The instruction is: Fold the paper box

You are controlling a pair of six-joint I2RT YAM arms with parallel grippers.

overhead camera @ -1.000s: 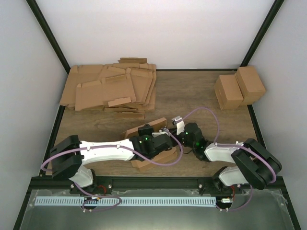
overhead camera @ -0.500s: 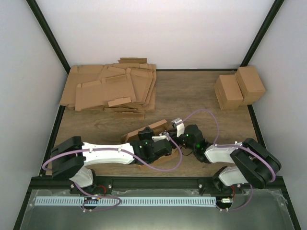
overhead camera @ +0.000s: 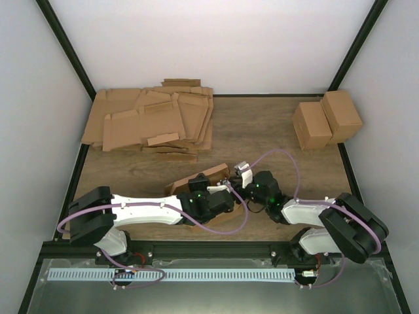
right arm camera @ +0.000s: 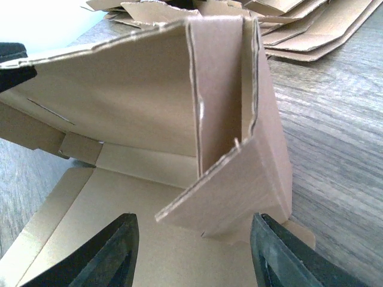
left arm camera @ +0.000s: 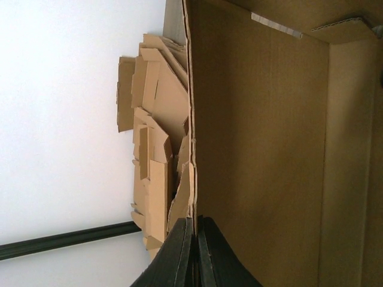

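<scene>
Seen from above, the left arm [overhead camera: 144,208] is reaching from the near edge at 7 o'clock toward the middle of the table [overhead camera: 262,131], and the right arm [overhead camera: 308,210] is coming in from 5 o'clock. They are meeting over the paper box [overhead camera: 208,173]. The box is lying just short of the table's centre, toward 6 o'clock, between the two wrists and partly hidden beneath them.

The left gripper [left arm camera: 192,220] is pinching the paper box. Its black jaws are pressed together on the thin top edge of an upright side wall [left arm camera: 257,149], which is running straight away from the fingers in the wrist view.

The right gripper [right arm camera: 194,218] is standing with its jaws well apart. A loose corner flap [right arm camera: 233,185] is leaning between them, and neither finger [right arm camera: 119,251] is visibly touching it. Behind the flap the box's long wall [right arm camera: 119,101] is standing up from the floor panel.

Farther back, at about 10 o'clock, a spread stack of flat cardboard sheets [overhead camera: 150,124] is lying against the rear left corner. At about 2 o'clock, well apart from everything else, two blocky cartons [overhead camera: 326,119] are sitting side by side, touching.
</scene>
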